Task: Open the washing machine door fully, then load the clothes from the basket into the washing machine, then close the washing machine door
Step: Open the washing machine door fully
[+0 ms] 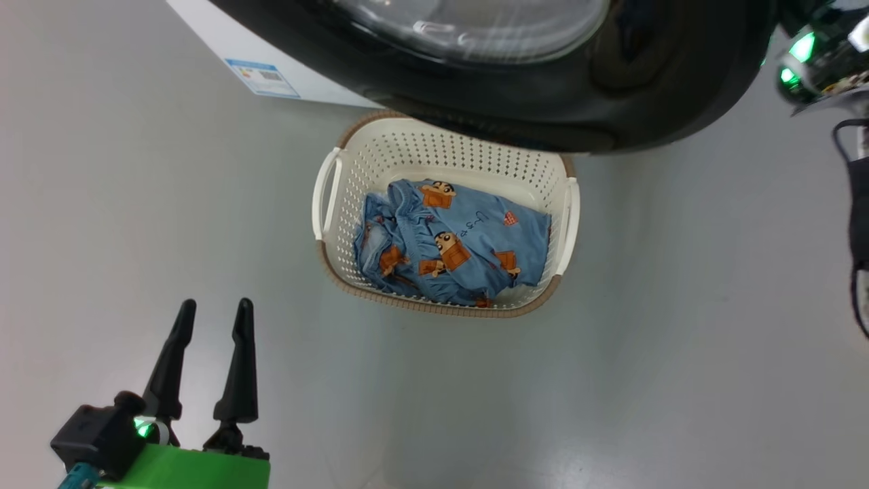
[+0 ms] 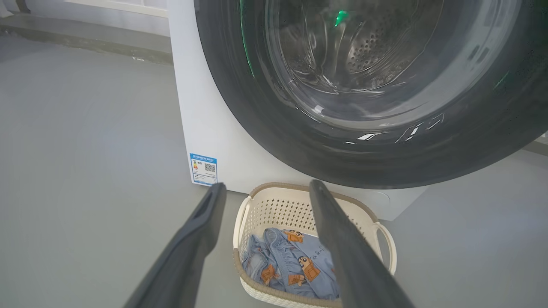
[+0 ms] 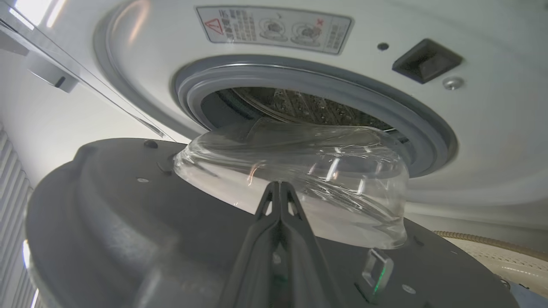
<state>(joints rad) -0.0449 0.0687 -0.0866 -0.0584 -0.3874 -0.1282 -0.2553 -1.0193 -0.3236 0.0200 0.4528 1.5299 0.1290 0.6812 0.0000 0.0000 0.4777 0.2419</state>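
Note:
The washing machine door (image 1: 516,102) hangs partly open over the far end of the basket (image 1: 441,149), its black rim and glass also in the left wrist view (image 2: 265,128). The clothes (image 1: 461,238), blue with orange figures, lie bundled in the basket (image 2: 274,209). My left gripper (image 1: 216,305) is open and empty at the lower left, well short of the basket; the clothes (image 2: 291,261) show between its fingers. My right gripper (image 3: 279,185) is shut, empty, and points across the door's grey inner face (image 3: 107,205) at the glass bowl (image 3: 308,171). Behind the bowl are the gasket (image 3: 411,124) and steel drum (image 3: 299,102).
The white washing machine (image 2: 205,119) carries a blue label (image 2: 203,169) low on its front corner. Its door latch socket (image 3: 426,60) sits beside the opening. Grey floor surrounds the basket. My right arm's wrist with green lights (image 1: 815,61) is at the upper right, with a black cable (image 1: 852,204) below it.

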